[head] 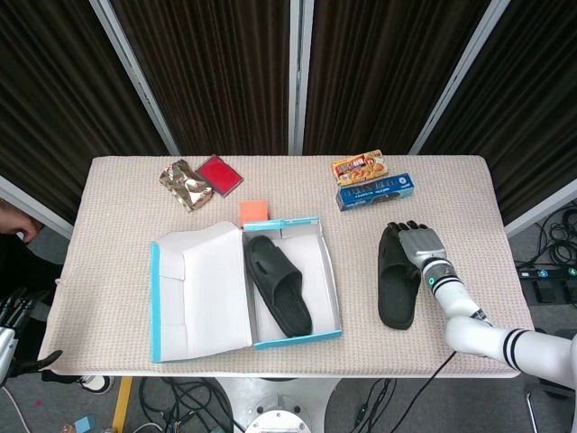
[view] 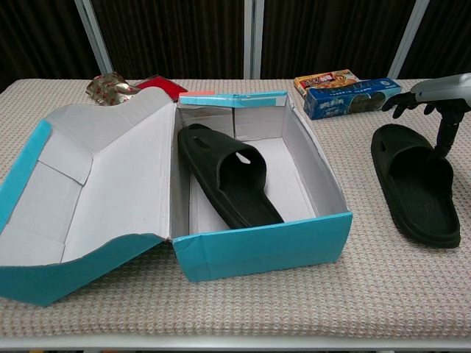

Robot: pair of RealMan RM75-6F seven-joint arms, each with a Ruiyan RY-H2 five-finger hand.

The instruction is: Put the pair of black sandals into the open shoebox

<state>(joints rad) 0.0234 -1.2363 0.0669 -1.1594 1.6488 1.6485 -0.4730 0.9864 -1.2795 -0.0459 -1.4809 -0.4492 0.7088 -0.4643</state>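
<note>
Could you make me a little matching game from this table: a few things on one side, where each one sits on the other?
Things:
1. sandal
2. second sandal
3. orange block
4. foil packet

Places:
A. far left of the table, beside a red pouch
B. inside the shoebox
C. on the table under the right hand
D. just behind the shoebox

Pairs: 1-B, 2-C, 3-D, 4-A

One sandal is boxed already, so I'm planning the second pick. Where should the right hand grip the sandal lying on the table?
Probably the strap of the sandal, from above: it lies sole-down and flat, and the arched band gives fingers an edge. The right hand hangs over that end.
</note>
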